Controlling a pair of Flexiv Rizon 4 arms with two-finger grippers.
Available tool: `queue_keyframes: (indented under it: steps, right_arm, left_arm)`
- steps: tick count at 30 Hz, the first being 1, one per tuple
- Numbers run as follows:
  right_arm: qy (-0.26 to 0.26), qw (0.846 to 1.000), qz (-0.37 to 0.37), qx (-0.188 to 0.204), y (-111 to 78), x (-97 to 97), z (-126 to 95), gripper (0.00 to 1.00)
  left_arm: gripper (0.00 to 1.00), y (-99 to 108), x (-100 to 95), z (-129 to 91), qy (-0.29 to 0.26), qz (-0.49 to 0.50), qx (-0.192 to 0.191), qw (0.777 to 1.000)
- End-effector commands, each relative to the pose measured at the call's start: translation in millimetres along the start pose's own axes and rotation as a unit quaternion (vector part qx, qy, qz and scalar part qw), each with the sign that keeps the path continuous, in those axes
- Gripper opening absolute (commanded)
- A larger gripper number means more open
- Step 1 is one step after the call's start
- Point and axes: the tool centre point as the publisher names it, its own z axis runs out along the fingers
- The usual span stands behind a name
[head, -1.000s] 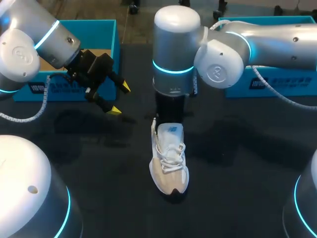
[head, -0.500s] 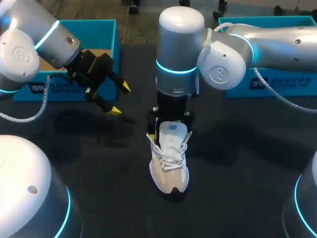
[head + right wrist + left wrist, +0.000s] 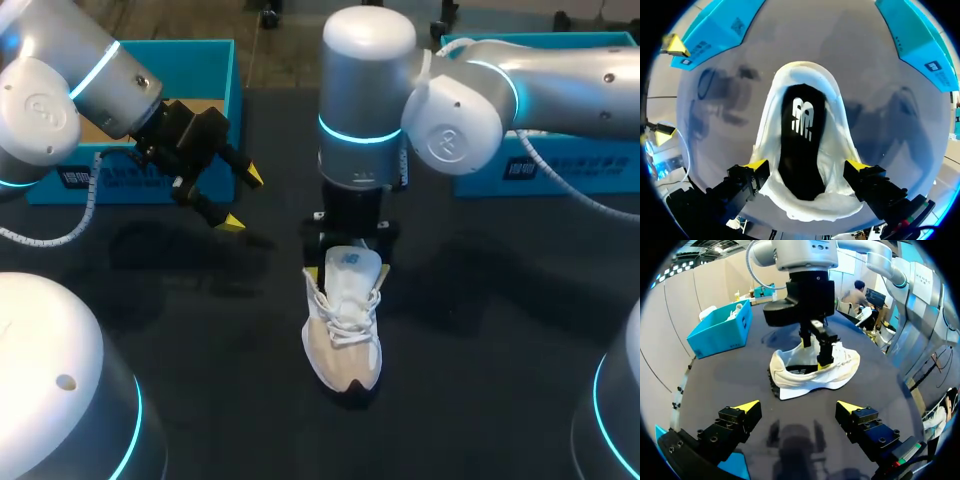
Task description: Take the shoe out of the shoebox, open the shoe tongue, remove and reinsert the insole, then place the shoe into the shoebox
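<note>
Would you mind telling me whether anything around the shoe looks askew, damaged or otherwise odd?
Nothing stands out. The shoe stands upright on its sole on the table, its dark insole lying flat inside, with the right end effector open on either side of its collar.

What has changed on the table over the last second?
The right arm's tool shifted slightly right and in over the heel end of the shoe, its open fingers now flanking the collar. Nothing was gripped or released. The shoe and the left tool stayed where they were.

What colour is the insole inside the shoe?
Black insole with a white mark; clearest in the right wrist view.
</note>
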Motion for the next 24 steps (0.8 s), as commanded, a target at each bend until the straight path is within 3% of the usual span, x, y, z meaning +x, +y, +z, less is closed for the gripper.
queue_keyframes:
  steps: [1, 14, 24]
  right_arm:
    - [-0.002, 1.000, 0.006, -0.011, -10.4, -4.0, -11.8, 1.00]
    - [-0.040, 0.998, 0.030, -0.041, -19.0, -12.6, -41.4, 1.00]
    - [-0.052, 0.997, 0.030, -0.046, -33.7, -2.9, -65.1, 1.00]
  left_arm:
    - [1.00, 0.0, 0.8, -0.3, 0.000, 0.000, -0.001, 1.000]
    - [1.00, 0.0, 0.8, -0.3, 0.000, 0.000, -0.001, 1.000]
    - [1.00, 0.0, 0.8, -0.3, 0.000, 0.000, -0.001, 1.000]
